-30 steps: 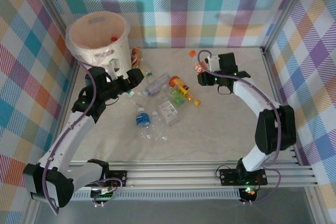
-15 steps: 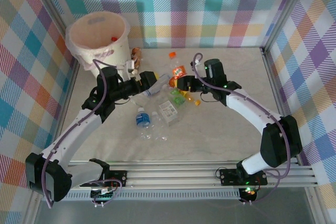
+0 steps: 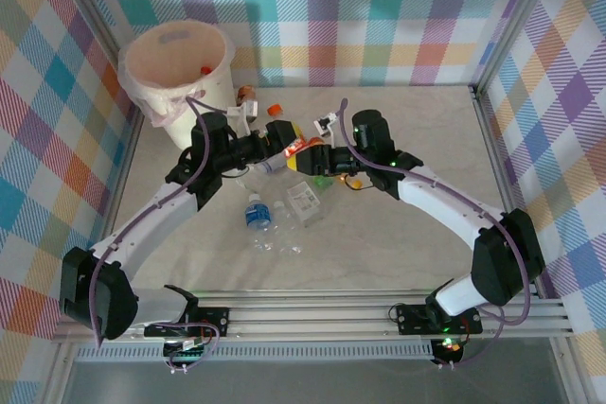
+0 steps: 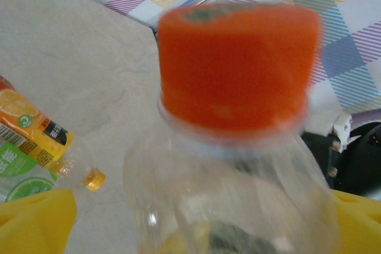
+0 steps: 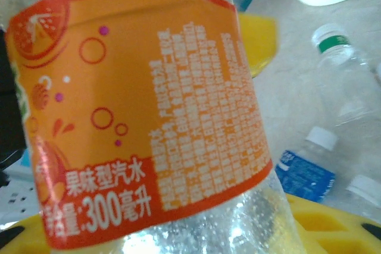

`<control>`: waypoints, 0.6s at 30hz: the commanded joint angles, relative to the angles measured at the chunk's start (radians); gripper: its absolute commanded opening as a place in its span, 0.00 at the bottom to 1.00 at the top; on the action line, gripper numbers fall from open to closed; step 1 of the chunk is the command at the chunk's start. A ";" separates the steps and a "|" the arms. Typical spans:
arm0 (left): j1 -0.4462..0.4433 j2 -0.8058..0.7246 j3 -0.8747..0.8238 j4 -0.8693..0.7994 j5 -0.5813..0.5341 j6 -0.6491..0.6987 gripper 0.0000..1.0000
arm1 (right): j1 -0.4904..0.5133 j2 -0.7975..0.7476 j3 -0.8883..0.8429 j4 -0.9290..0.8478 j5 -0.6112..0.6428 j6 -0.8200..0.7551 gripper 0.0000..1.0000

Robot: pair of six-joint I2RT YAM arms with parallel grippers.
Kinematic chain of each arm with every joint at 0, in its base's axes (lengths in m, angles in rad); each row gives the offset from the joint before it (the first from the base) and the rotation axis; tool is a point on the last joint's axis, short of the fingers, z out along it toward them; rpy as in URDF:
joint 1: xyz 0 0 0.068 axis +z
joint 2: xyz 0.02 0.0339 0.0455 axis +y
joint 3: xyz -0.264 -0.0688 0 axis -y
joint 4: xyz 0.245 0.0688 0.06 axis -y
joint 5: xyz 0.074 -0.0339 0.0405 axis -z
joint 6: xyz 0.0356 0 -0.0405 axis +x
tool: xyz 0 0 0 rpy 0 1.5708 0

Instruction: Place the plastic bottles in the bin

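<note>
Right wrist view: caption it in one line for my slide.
Right claw grips an orange-labelled bottle; loose bottles lie on the table behind.

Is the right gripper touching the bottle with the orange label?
Touching. In the right wrist view the orange-label bottle sits between the yellow pads of the right gripper, which press against its sides.
</note>
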 commanded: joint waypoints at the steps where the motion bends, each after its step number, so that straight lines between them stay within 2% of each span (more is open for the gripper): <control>1: -0.007 0.023 0.049 0.081 0.015 -0.017 0.91 | 0.012 0.023 0.048 0.062 -0.104 0.028 0.35; 4: -0.007 0.041 0.061 0.074 0.020 -0.015 0.82 | 0.015 0.030 0.053 0.062 -0.130 0.029 0.36; 7: -0.007 0.054 0.071 0.074 0.057 -0.010 0.68 | 0.015 0.034 0.048 0.064 -0.113 0.036 0.37; 10: -0.006 0.045 0.067 0.069 0.071 0.024 0.58 | 0.015 0.044 0.067 0.041 -0.107 0.031 0.41; 18: -0.007 0.034 0.079 0.005 -0.035 0.051 0.51 | 0.013 0.033 0.110 -0.131 -0.033 -0.103 0.65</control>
